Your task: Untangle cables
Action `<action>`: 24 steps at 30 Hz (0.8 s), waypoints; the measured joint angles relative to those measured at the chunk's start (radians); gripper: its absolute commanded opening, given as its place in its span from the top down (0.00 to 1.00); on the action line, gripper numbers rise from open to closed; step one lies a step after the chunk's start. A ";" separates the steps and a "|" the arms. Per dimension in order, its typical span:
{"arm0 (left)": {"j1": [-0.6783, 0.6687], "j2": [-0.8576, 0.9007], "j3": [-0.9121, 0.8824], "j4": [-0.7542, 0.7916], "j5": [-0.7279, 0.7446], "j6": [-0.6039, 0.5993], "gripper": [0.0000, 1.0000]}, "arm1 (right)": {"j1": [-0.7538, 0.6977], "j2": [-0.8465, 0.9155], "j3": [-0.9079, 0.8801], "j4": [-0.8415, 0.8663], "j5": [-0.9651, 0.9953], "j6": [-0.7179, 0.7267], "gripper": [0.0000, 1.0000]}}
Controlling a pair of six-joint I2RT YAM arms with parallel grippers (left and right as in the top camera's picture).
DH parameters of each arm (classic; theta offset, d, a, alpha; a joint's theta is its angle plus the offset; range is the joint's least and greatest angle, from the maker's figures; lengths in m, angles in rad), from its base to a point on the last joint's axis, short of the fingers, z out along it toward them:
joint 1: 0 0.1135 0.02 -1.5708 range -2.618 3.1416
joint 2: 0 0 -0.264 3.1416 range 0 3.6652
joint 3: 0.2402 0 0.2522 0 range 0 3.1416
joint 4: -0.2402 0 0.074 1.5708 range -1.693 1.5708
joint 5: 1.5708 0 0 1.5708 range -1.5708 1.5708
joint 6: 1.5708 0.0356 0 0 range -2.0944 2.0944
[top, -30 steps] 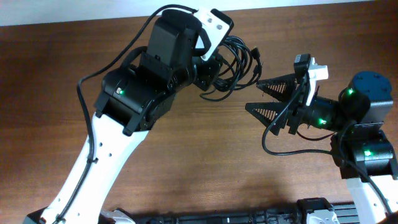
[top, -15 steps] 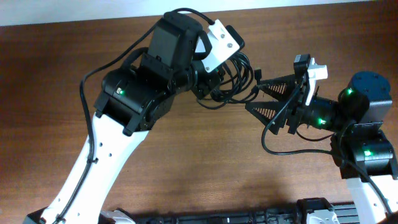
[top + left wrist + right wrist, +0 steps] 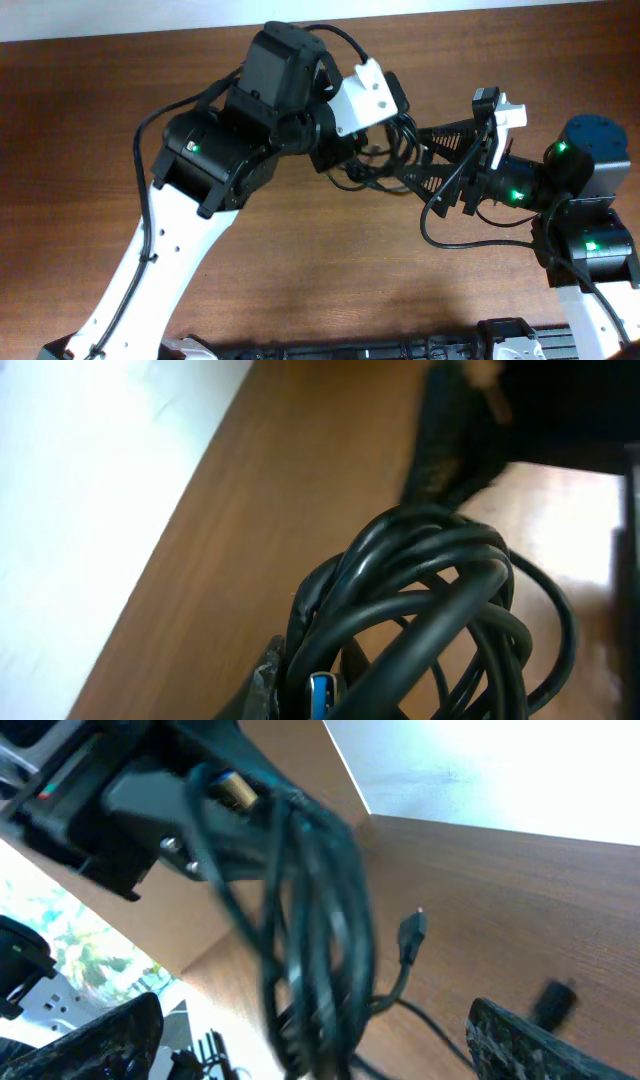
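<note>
The right gripper (image 3: pixel 412 158) stood with its jaws spread wide, one finger either side of the cables (image 3: pixel 385 150). A second before it had waited well apart from the bundle; since then the left arm had carried the coils across between those fingers, and the jaws had stayed as wide. By my judgement a second grasp was being prepared, so that the loops might be pulled apart. The left gripper (image 3: pixel 345 150), just beyond the cables, was clamped upon them, holding them above the table (image 3: pixel 330 260). Farther off, past the brown wood, a pale wall showed.
</note>
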 measured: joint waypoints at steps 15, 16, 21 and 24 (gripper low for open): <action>0.000 0.000 0.000 0.051 0.177 0.089 1.00 | 0.000 0.000 0.000 0.000 -0.008 0.001 0.80; 0.000 0.000 0.000 0.052 0.178 0.090 0.99 | 0.000 -0.001 0.000 0.001 -0.011 -0.002 0.87; 0.001 0.002 0.000 0.053 0.181 0.097 0.01 | 0.004 -0.005 0.000 0.003 -0.026 -0.008 0.96; 0.001 0.002 0.000 0.057 0.201 0.096 0.01 | 0.004 -0.001 0.000 -0.005 -0.011 -0.007 0.96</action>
